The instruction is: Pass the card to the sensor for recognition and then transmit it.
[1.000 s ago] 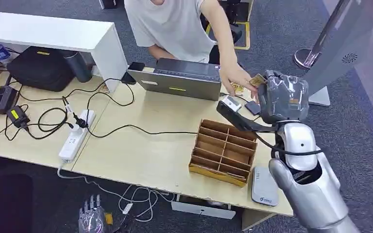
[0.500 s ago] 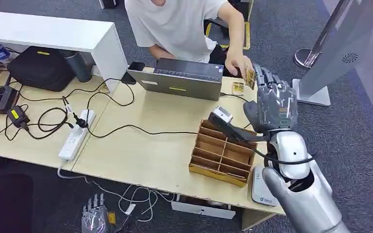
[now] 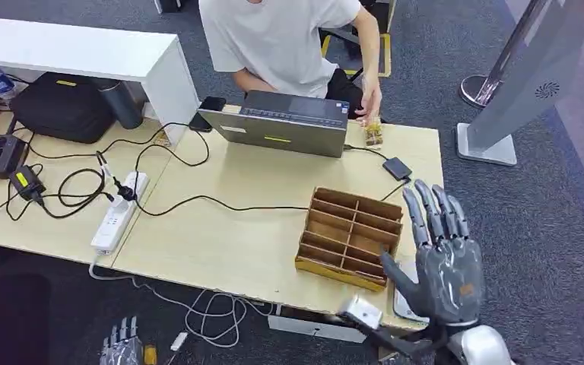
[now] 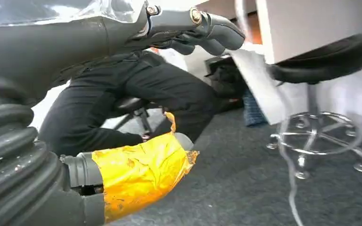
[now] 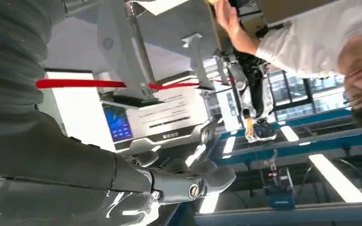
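Observation:
My right hand [image 3: 439, 262] hovers over the table's near right corner, fingers spread and straight, holding nothing. Small yellowish cards [image 3: 373, 136] lie on the table at the far side beside the laptop, just under the person's hand [image 3: 369, 100]. A sliver of the flat grey sensor pad [image 3: 400, 303] shows behind my right hand at the table edge. My left hand [image 3: 122, 348] hangs low beside the table, fingers straight; in the left wrist view its yellow-taped thumb [image 4: 141, 169] and dark fingers [image 4: 202, 33] hold nothing. The right wrist view shows my bare fingers [image 5: 188, 183] and the person's hand [image 5: 226, 16].
A wooden divided box [image 3: 350, 236] stands just left of my right hand. A grey laptop [image 3: 281, 122] sits in front of the seated person [image 3: 274, 38]. A small black device [image 3: 397, 168], cables and a power strip [image 3: 118, 205] lie on the table. A white kiosk stand [image 3: 532, 76] rises at right.
My right hand let the card go to the person and drew back from the far table edge to the near right corner. The person's hand took the card down beside the laptop.

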`<control>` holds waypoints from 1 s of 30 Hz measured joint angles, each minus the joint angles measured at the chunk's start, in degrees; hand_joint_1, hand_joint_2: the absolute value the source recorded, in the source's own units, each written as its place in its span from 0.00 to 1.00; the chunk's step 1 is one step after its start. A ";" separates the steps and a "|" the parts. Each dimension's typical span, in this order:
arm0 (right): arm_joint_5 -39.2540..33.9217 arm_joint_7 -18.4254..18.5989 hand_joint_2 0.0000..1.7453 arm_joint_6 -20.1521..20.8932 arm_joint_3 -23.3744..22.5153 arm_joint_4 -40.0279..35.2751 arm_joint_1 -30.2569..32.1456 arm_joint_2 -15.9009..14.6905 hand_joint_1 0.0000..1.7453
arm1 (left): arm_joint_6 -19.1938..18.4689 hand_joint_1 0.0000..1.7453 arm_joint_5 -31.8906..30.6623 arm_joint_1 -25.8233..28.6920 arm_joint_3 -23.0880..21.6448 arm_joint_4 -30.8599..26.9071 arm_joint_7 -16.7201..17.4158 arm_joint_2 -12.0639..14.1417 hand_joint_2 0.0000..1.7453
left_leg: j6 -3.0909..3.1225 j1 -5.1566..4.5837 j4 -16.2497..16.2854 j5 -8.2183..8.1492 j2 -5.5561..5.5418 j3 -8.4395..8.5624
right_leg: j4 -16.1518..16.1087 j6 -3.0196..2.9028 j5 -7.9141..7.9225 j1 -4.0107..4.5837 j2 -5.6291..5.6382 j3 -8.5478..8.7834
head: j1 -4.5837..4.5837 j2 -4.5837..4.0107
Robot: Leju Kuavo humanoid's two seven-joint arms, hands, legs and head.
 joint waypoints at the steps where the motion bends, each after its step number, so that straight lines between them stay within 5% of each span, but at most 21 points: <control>1: -0.04 -0.35 1.00 -0.74 0.02 -1.27 2.20 -0.66 0.00 | 0.00 0.00 -0.02 0.19 1.46 -0.20 -0.79 -0.20 1.00 | 0.01 0.00 0.00 0.00 0.00 0.01 | 0.00 0.00 -0.02 0.00 0.00 0.01 | 0.02 0.00; 11: 0.94 -1.55 1.00 -5.05 1.53 -5.59 12.33 -2.38 0.00 | 0.00 0.00 -0.48 0.51 10.68 -1.44 -4.15 -1.05 1.00 | 0.01 0.01 -0.01 0.00 0.10 0.04 | 0.01 0.00 -0.01 0.00 0.09 0.01 | 0.02 0.00; 30: -1.64 -3.12 1.00 -2.69 2.93 5.61 6.89 0.00 0.00 | 0.00 0.00 -1.55 0.47 10.90 -1.57 -3.47 -1.18 1.00 | 0.00 0.01 0.00 0.02 0.17 0.09 | 0.01 -0.02 0.05 0.00 0.16 0.05 | 0.00 0.00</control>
